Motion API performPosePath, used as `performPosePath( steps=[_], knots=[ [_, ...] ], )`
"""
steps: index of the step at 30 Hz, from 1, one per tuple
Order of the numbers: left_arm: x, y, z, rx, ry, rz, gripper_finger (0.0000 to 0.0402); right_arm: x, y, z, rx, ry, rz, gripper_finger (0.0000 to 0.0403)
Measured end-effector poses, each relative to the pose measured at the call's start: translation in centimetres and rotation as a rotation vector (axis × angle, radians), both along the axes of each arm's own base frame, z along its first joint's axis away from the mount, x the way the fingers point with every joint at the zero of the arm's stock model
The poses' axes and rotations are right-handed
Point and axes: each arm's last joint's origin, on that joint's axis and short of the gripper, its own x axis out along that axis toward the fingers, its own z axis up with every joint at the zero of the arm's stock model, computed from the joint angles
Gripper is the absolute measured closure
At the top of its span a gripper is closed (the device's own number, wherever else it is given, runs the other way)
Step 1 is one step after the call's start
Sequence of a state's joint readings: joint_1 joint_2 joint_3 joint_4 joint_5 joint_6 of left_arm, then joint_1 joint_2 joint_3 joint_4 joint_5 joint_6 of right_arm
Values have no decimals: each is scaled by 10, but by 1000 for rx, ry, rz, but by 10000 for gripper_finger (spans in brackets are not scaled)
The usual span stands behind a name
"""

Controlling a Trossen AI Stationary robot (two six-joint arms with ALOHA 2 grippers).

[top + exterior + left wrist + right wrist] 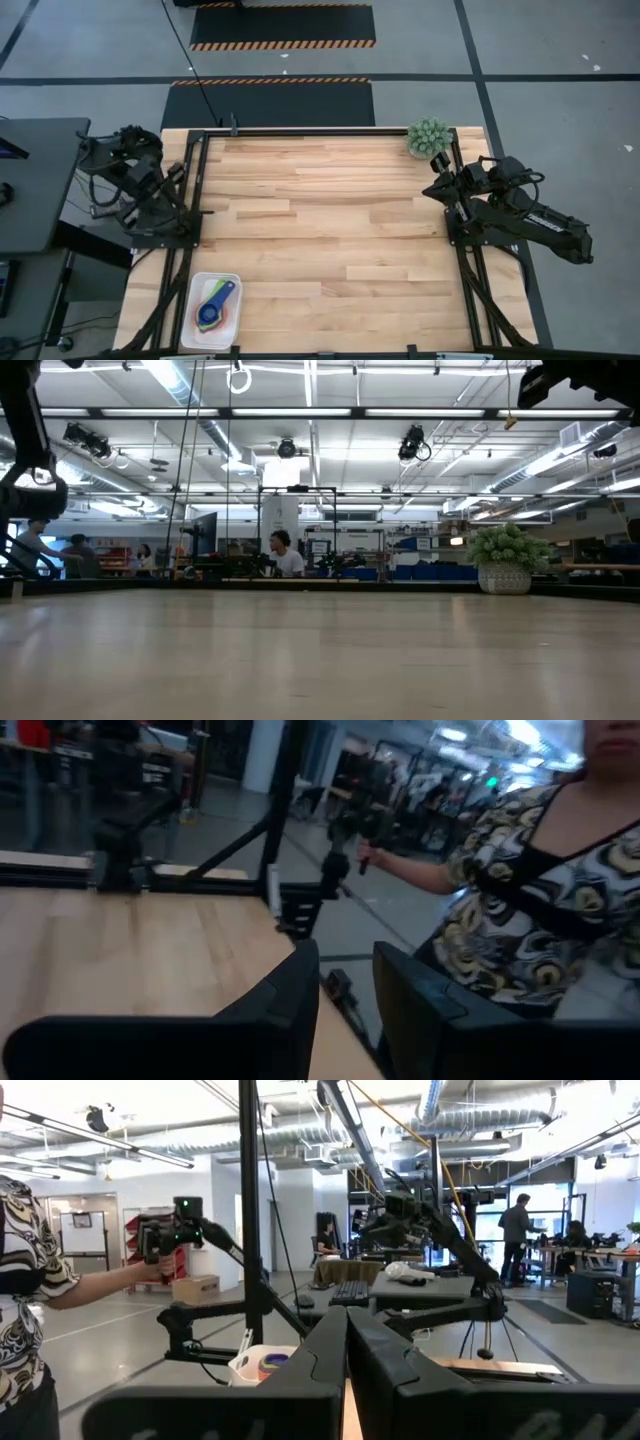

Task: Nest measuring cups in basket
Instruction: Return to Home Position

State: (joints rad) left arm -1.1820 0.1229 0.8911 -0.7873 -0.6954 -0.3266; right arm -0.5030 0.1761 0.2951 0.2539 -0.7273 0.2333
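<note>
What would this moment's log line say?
measuring cups nested in basket | left gripper mostly shut, at table's left edge | right gripper shut, at right edge

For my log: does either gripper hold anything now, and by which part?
Nothing is held. The left gripper is mostly shut and empty, the right gripper shut on nothing; the measuring cups lie in the basket.

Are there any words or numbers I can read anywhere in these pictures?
No text can be read anywhere.
Measuring cups in the basket: no marks visible.
Striped floor mats: stripes only, no words.
Screens and boards in the room: too small or blurred.
</note>
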Motion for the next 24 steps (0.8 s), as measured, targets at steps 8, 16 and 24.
performPosePath(
  steps=[8, 16, 24],
  knots=[
    [9, -25, -39, -18, -97, -57, 298, 0, 0, 0, 6, 4, 1, 385],
    [18, -58, -61, -20, -265, -207, 298, 1, 1, -2, 14, 29, 34, 385],
    [29, -79, -97, -18, -276, -114, 298, 1, 1, -2, 14, 29, 34, 385]
  ],
)
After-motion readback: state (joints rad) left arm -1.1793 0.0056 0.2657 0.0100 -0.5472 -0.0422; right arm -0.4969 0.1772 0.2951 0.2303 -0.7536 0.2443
